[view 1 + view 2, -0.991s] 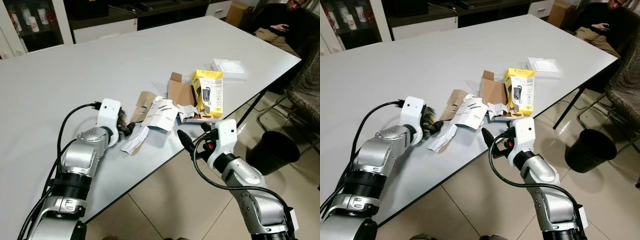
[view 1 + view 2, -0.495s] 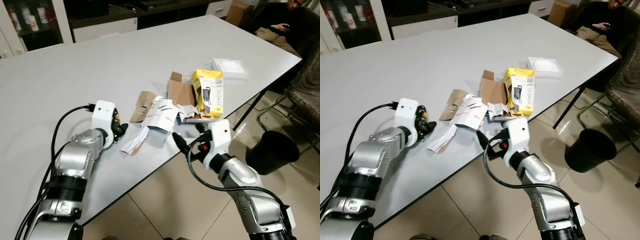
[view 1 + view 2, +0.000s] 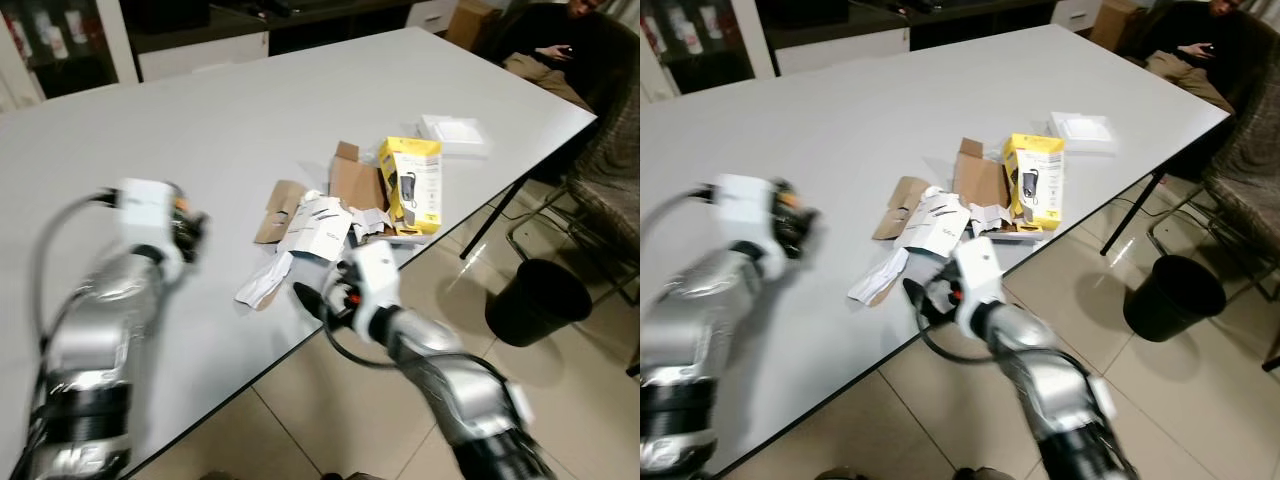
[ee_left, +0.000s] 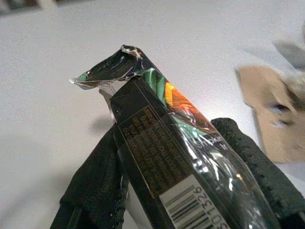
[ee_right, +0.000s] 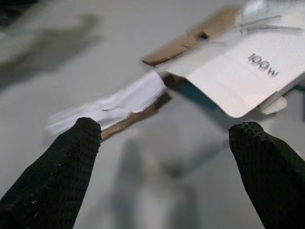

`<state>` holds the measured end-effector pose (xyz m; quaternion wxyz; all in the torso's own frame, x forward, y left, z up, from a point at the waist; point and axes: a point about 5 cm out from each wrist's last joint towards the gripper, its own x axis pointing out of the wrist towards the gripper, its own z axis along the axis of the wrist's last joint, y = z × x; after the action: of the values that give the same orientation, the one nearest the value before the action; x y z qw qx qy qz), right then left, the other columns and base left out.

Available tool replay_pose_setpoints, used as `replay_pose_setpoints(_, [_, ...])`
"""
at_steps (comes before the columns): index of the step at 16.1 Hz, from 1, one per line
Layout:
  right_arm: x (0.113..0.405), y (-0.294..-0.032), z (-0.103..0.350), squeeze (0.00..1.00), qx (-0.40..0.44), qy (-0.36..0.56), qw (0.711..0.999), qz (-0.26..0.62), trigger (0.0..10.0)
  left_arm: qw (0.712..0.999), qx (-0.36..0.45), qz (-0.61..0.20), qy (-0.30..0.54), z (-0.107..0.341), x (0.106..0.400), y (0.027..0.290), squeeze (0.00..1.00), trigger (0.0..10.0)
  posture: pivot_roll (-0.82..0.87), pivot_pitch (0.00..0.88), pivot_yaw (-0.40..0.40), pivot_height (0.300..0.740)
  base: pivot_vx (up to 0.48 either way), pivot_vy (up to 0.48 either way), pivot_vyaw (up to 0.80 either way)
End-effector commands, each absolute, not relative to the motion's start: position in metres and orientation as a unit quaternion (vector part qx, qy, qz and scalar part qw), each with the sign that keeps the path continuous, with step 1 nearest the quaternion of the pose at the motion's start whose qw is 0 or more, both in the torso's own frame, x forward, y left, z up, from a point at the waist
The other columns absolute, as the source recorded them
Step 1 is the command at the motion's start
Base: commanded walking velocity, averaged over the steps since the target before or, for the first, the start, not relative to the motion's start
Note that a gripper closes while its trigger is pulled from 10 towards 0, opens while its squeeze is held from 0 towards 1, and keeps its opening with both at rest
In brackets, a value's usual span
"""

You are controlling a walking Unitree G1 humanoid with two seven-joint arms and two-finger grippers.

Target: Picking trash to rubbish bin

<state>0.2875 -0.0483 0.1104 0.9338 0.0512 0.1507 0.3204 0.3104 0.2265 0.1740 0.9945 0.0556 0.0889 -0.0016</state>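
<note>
My left gripper (image 4: 169, 160) is shut on a dark foil snack wrapper (image 4: 157, 129) with an orange and green patch and a barcode. It hangs over the grey table (image 3: 200, 120), left of the trash pile, and the left arm (image 3: 150, 230) is blurred. My right gripper (image 5: 167, 129) is open at the table's front edge, with its fingers (image 3: 308, 299) pointing at a crumpled white paper (image 5: 107, 109). Behind that paper lie a white carton (image 3: 320, 225) marked 100W, brown cardboard (image 3: 358, 182) and a yellow box (image 3: 414, 185).
A black rubbish bin (image 3: 532, 300) stands on the tiled floor to the right of the table. A flat white box (image 3: 455, 132) lies near the table's right edge. A person (image 3: 560, 45) sits at the back right, with a chair (image 3: 605, 185) in front.
My left arm has swung left, away from the pile, with the wrapper in its gripper. My right gripper has moved left along the table edge toward the crumpled white paper.
</note>
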Motion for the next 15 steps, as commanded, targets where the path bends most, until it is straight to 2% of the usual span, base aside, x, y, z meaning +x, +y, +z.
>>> replay_pose_setpoints(1, [0.293,-0.048,0.106,1.0,0.058,0.173,0.938,0.293,10.0,0.995,0.063,0.006,0.081,0.178,0.3,0.23,0.0,0.0,0.13,0.076,-0.17,0.74,0.0,0.0,0.0])
replay_pose_setpoints(5, [0.3,-0.02,0.108,1.0,0.102,0.191,0.926,0.311,10.0,0.996,0.068,-0.003,0.055,0.184,0.277,0.229,0.0,0.0,0.14,0.083,-0.179,0.74,0.0,0.0,0.0])
replay_pose_setpoints(9, [0.307,-0.001,0.116,1.0,0.095,0.191,0.924,0.318,10.0,0.996,0.067,-0.032,0.038,0.188,0.267,0.218,0.0,0.0,0.14,0.085,-0.195,0.74,0.0,0.0,0.0])
replay_pose_setpoints(10, [0.309,0.002,0.115,0.22,0.083,0.195,0.926,0.313,10.0,0.996,0.066,-0.041,0.039,0.187,0.265,0.215,0.0,0.0,0.14,0.086,-0.194,0.74,0.0,0.0,0.0])
replay_pose_setpoints(11, [0.31,0.004,0.113,0.0,0.073,0.198,0.926,0.312,10.0,0.996,0.066,-0.046,0.04,0.186,0.264,0.212,0.0,0.0,0.14,0.086,-0.196,0.74,0.0,0.0,0.0])
replay_pose_setpoints(15, [0.312,0.015,0.112,0.0,0.09,0.206,0.911,0.346,10.0,0.994,0.072,-0.068,0.042,0.185,0.263,0.206,0.0,0.0,0.14,0.089,-0.196,0.74,0.0,0.0,0.0])
